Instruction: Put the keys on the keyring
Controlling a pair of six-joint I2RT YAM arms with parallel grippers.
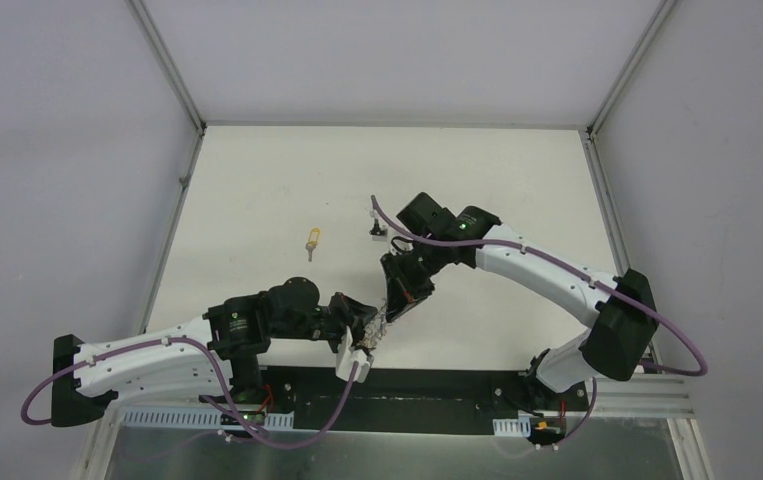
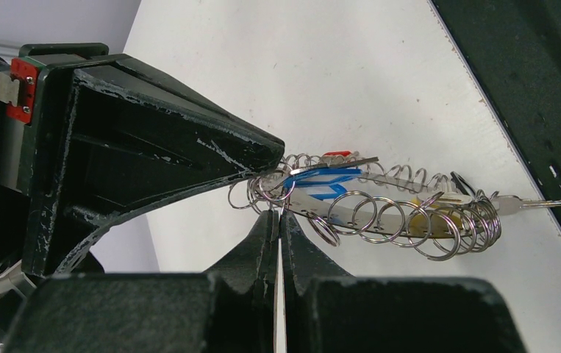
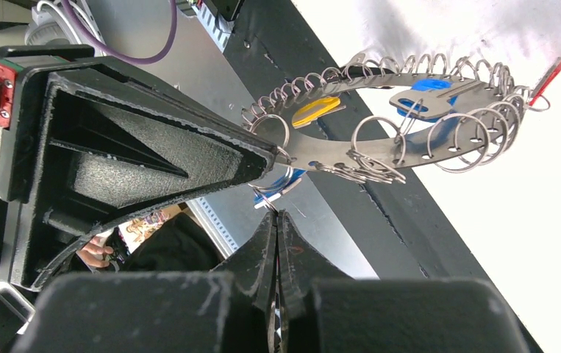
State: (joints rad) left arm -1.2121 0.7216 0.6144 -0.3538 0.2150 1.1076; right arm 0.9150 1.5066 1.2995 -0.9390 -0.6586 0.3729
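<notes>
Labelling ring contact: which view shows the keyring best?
Right wrist: the keyring arcs open, coils and hung keys distinct. Left wrist sees it edge-on, coils overlapping. Top view shows only a tiny glint.

Grey wire-coil metal keyring [image 2: 387, 213]: between left tool [image 2: 272, 198] and right tool [image 3: 277, 184], near counter [image 1: 257, 180] front. Small yellow-headed key [image 1: 312, 241]: on counter, behind-left.

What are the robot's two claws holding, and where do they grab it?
Both hold the keyring: the left gripper pinches wire coils at one end, the right gripper pinches its rim elsewhere.
</notes>
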